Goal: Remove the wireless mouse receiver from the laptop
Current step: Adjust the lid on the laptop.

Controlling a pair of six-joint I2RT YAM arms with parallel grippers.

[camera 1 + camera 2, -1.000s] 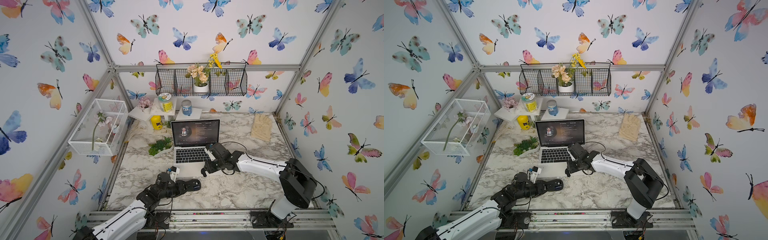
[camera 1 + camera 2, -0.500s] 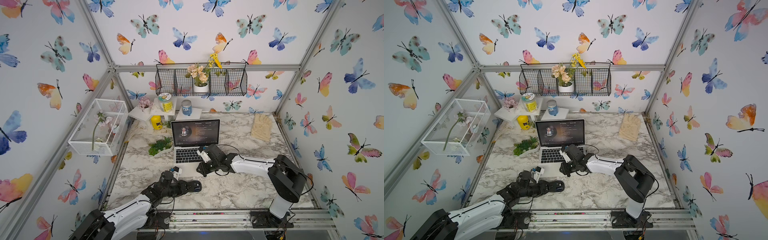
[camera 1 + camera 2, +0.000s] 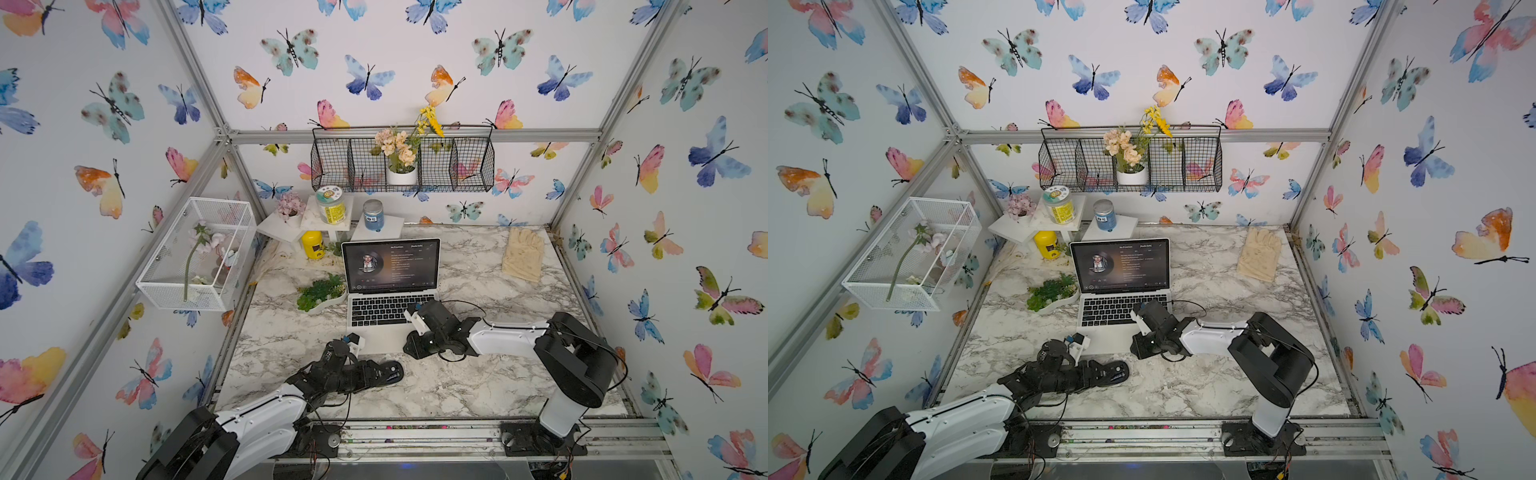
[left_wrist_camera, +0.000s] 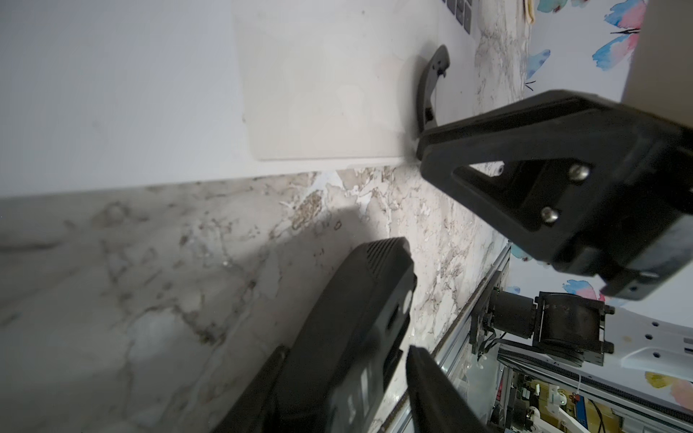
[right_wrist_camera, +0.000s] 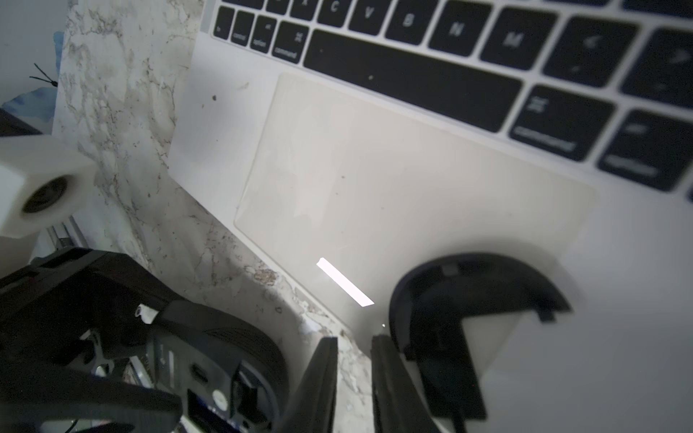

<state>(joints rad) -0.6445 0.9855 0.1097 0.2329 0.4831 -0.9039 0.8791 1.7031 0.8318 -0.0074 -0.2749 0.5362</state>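
Both top views look down from high and far in front of the laptop [image 3: 390,266]; both wrist views sit close, sharing its trackpad [image 4: 322,93].

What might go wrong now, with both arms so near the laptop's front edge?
The curved black piece lies loose on the laptop beside the right gripper; a move may push it across the trackpad.
The left gripper, around the mouse, is close by; the arms may collide.
No view shows the receiver, so the jaws may close on nothing.
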